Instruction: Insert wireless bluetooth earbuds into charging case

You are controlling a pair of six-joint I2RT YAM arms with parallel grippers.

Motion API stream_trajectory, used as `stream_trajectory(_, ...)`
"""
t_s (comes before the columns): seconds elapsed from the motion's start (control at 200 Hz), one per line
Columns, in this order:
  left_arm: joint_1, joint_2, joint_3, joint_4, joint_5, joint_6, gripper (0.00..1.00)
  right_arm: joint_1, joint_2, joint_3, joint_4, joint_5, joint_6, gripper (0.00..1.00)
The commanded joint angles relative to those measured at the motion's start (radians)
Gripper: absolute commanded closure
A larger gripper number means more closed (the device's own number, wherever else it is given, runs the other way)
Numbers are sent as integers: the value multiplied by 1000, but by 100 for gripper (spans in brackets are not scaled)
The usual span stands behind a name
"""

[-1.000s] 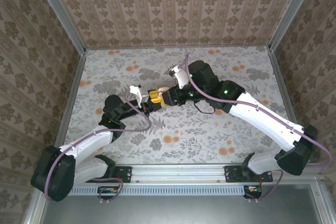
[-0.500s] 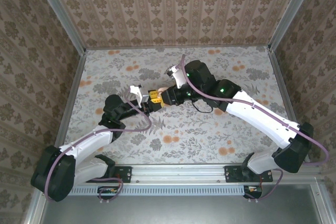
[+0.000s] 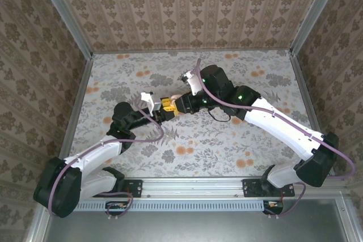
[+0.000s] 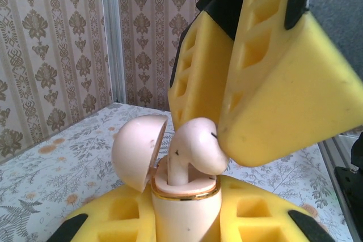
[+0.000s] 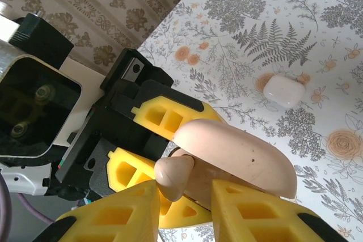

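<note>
My left gripper [image 4: 184, 222] is shut on the charging case [image 4: 180, 205], a cream box with a gold rim, held upright above the table. Its hinged lid [image 4: 136, 151] hangs open to the left. One of the earbuds [image 4: 195, 148] stands stem-down in the case with its head sticking out. My right gripper [image 5: 184, 188] straddles that earbud [image 5: 173, 177] with its jaws slightly apart. One fingertip [image 4: 244, 134] touches the earbud's head, and a gap shows at the other finger. In the top view both grippers [image 3: 170, 106] meet at mid-table around the case [image 3: 177, 96].
A small white rounded piece [image 5: 283, 90] lies alone on the floral tabletop [image 5: 317, 32] beyond the grippers. Patterned walls and metal rails [image 3: 79, 100] enclose the table. Both arms cross the middle of the table.
The right arm has edged slightly left toward the case and its jaws have narrowed a little around the earbud. The left arm and the case have stayed put.
</note>
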Motion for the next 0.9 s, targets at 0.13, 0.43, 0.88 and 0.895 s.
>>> stream_trajectory(0.13, 0, -21, 14, 59, 36, -16, 100, -26, -13, -20, -26, 47, 15, 70)
stream_trajectory(0.43, 0, -21, 12, 65, 41, -20, 100, -26, -15, 0, -85, 82, -22, 69)
stream_trajectory(0.88, 0, -19, 16, 68, 47, -21, 100, -26, -12, 16, -87, 90, -24, 70)
stream_trajectory(0.895, 0, -18, 16, 68, 47, -21, 100, -26, -11, 17, -85, 88, -24, 70)
